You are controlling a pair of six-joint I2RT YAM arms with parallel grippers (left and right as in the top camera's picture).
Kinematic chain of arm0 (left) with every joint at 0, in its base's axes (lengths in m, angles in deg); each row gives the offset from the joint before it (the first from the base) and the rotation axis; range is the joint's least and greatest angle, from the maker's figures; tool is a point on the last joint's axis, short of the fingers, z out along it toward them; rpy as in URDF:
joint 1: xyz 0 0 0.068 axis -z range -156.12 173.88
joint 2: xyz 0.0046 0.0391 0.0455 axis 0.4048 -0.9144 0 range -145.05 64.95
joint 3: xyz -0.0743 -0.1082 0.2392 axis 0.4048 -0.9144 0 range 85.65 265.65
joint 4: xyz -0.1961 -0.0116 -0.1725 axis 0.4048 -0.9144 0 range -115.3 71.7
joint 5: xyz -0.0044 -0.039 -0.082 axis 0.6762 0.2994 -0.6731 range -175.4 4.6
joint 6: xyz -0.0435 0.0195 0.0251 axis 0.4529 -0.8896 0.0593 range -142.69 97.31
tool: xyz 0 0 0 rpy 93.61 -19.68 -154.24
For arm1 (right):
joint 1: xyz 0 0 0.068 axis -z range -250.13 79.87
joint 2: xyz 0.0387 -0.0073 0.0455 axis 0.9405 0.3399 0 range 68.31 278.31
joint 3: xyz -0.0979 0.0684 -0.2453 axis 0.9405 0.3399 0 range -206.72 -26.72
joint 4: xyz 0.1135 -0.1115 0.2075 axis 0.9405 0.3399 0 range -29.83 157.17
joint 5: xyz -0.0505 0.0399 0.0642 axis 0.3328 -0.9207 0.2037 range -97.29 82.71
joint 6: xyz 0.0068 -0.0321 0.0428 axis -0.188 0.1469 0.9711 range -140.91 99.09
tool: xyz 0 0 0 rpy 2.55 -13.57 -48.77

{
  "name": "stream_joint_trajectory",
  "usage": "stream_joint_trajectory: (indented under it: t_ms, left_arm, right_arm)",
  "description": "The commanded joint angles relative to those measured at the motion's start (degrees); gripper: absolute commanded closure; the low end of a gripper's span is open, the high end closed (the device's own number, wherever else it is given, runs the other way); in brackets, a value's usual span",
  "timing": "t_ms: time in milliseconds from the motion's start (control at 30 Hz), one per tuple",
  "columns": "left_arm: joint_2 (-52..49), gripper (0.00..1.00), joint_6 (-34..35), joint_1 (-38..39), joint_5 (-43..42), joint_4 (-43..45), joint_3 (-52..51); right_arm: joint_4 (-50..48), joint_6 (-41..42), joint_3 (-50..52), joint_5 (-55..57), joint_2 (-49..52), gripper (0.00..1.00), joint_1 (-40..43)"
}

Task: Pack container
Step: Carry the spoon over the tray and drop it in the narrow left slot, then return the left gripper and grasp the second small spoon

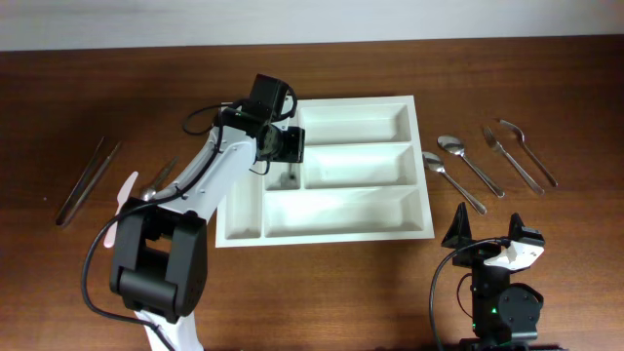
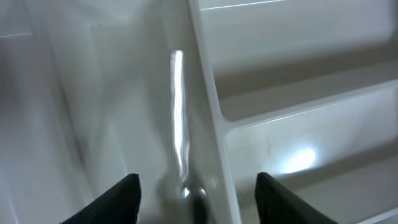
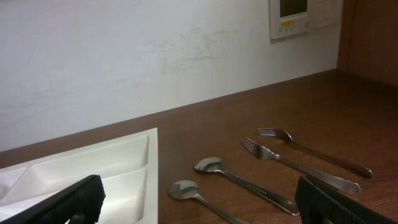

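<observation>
Brown wooden table (image 1: 97,88), white wall (image 3: 93,62) behind, left fingers (image 2: 118,199) and right fingers (image 3: 74,199) apart, empty

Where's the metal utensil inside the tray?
Left wrist view: the metal utensil lies in the cutlery tray's narrow compartment next to the wide ones, between the left gripper's open fingers.

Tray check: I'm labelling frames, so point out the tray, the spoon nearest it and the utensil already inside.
tray (image 1: 341,210): overhead view, floor of nearest wide compartment.
spoon (image 1: 456,185): overhead view, middle of handle.
utensil (image 2: 179,124): left wrist view, shiny handle.
</observation>
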Motion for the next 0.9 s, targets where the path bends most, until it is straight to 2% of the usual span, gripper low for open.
stream_joint_trajectory:
  t_ms: [0, 67, 200, 267, 400, 467, 600, 733, 833, 867]
  left_arm:
    - [1.0, 0.37, -3.3, -1.0, 3.1, -1.4, 1.0]
    - [2.8, 0.36, -5.9, -2.4, 5.6, -4.8, 1.9]
    - [8.5, 0.27, -13.4, -6.5, 13.8, -11.3, 2.9]
    - [13.4, 0.26, -19.0, -10.7, 19.3, -14.2, 2.9]
    - [18.2, 0.26, -27.2, -18.6, 19.6, -16.3, 2.9]
    - [18.4, 0.21, -30.3, -22.3, 18.7, -16.9, 2.9]
    - [16.8, 0.18, -44.2, -29.7, 11.1, -16.8, 0.4]
    - [13.8, 0.14, -47.5, -33.3, 10.5, -14.4, -0.3]
    - [11.9, 0.13, -49.2, -34.4, 5.1, -14.4, -0.3]
    - [10.6, 0.13, -51.7, -34.7, 2.0, -14.4, -0.3]
  right_arm:
    - [-0.2, -0.6, 0.3, 0.9, -0.4, 0.01, -0.1]
    - [-0.2, -0.6, 0.3, 0.9, -0.4, 0.01, -0.1]
    - [-0.2, -0.6, 0.3, 0.9, -0.4, 0.01, -0.1]
    - [-0.2, -0.6, 0.3, 0.9, -0.4, 0.01, -0.1]
    - [-0.2, -0.6, 0.3, 0.9, -0.4, 0.01, -0.1]
    - [-0.2, -0.6, 0.3, 0.9, -0.4, 0.01, -0.1]
    - [-0.2, -0.6, 0.3, 0.9, -0.4, 0.01, -0.1]
    - [-0.2, -0.6, 0.3, 0.9, -0.4, 0.01, -0.1]
    - [-0.2, -0.6, 0.3, 0.9, -0.4, 0.01, -0.1]
    - [-0.2, -0.6, 0.3, 0.9, -0.4, 0.01, -0.1]
